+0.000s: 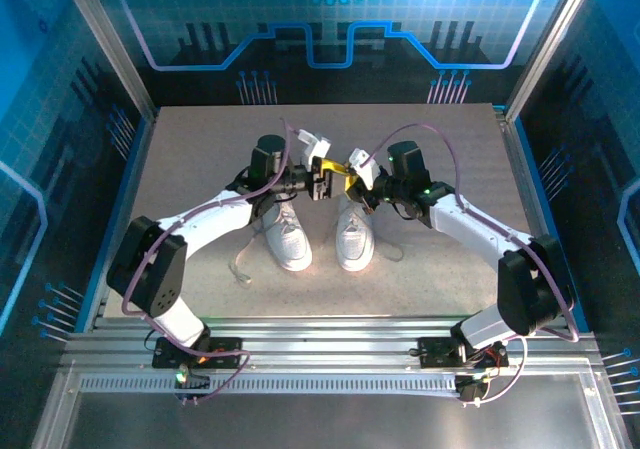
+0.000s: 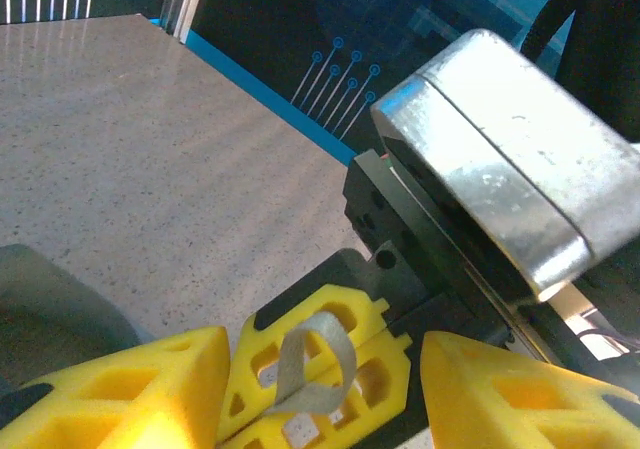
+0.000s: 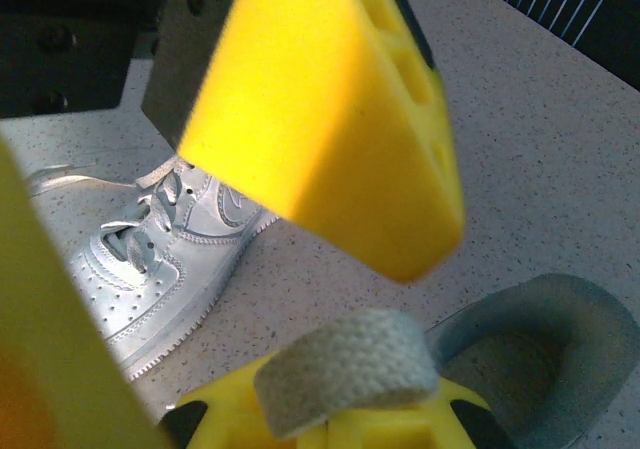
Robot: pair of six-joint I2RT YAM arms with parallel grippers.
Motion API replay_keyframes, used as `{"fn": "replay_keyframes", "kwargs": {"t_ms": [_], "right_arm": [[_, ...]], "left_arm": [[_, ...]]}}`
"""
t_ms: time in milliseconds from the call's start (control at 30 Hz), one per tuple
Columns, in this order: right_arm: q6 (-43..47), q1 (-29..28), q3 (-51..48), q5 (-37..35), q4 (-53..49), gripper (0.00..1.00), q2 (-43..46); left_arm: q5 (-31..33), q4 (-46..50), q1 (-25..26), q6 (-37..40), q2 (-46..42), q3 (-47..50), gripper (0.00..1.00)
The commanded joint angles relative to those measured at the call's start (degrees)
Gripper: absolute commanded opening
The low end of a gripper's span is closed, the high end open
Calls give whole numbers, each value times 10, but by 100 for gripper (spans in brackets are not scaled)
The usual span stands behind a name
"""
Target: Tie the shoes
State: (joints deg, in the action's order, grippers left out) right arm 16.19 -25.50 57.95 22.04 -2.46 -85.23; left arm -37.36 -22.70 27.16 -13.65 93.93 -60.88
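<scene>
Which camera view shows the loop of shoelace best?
The right wrist view: the shoelace loop is close and large, its weave plain. The left wrist view shows it smaller, standing out of the shut right tool. In the top external view it is too small to tell.
</scene>
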Motion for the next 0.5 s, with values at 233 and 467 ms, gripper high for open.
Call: {"fn": "replay_keyframes", "kwargs": {"t_ms": [233,467], "right_arm": [[9,-11,-4,20,16,5,15],[-24,7,-37,20,19,60,56]], "left_arm": [[-14,-7,10,-5,52,-56,14],[14,20,3,1,45,-66,0]]}}
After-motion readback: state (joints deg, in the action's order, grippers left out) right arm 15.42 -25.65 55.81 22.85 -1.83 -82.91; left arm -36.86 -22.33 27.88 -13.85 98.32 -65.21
